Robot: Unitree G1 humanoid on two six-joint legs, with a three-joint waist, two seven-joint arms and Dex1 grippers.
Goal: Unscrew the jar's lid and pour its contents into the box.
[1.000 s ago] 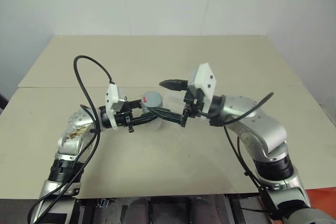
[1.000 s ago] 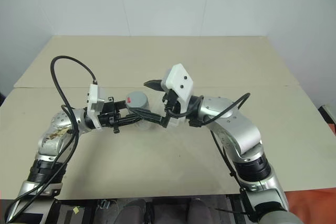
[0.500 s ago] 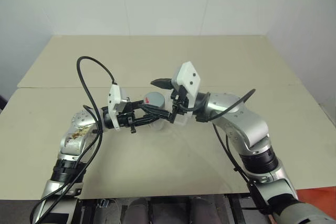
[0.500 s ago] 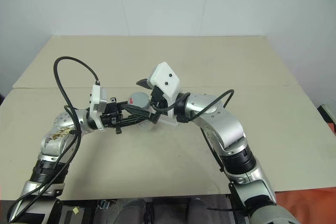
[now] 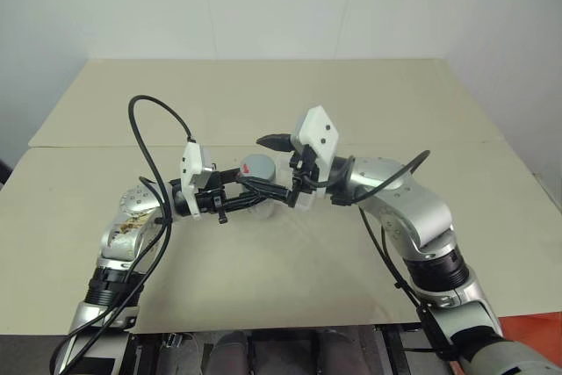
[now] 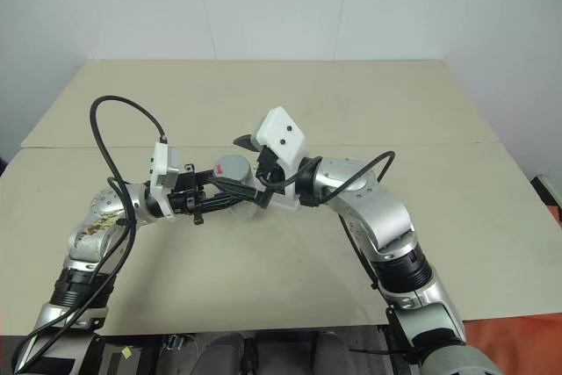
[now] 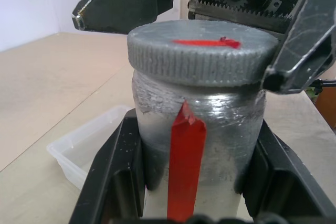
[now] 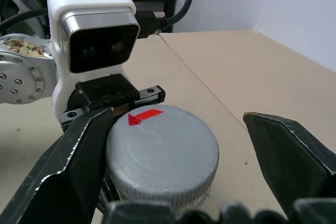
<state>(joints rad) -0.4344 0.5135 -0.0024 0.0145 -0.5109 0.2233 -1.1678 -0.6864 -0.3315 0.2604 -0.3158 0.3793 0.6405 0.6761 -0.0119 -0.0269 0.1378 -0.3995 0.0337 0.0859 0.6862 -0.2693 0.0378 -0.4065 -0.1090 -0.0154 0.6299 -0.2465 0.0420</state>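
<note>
Between L pincer (image 7: pixel 191 182) fingers sits jar (image 7: pixel 197 129), clamped; R pincer (image 8: pixel 173 145) gapes round lid (image 8: pixel 163 148); L wrist: box (image 7: pixel 86 148) behind.

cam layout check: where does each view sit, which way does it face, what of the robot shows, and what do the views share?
Left eye and right eye: on the head, looking forward and down at the table; both arms show, meeting at the jar.
Left wrist: along the left pincer, shut on the jar; the lid, the box and the right pincer's fingers show.
Right wrist: along the open right pincer, straddling the lid from the side; the left wrist's camera housing shows.
Shared: all four see the jar with its lid on.
</note>
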